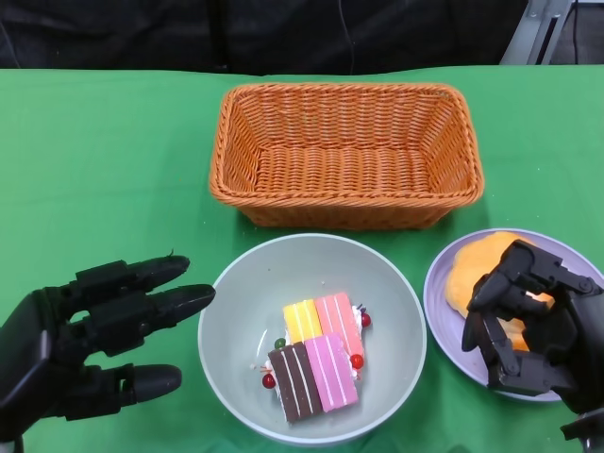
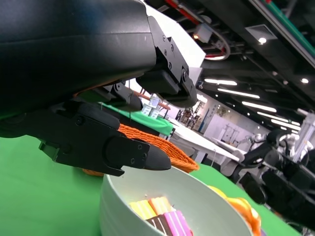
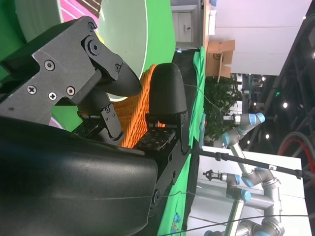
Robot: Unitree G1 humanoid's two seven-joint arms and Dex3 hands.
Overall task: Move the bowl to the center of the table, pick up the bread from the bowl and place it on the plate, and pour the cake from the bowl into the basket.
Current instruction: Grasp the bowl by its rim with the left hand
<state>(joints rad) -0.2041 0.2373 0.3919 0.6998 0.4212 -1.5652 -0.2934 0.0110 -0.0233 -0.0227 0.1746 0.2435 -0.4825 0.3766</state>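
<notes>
Green table [image 1: 104,170]: bowl [image 1: 236,311] w/ striped cake [image 1: 316,359], left hand [image 1: 90,330] released, right hand [image 1: 528,321] above bread [image 1: 472,269].

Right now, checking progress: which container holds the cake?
The pale green bowl, front centre, holds the striped cake. The basket is empty; the plate carries bread.

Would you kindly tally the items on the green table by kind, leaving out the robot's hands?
Basket: 1
Bowl: 1
Plate: 1
Bread: 1
Cake: 4
Total: 8
</notes>
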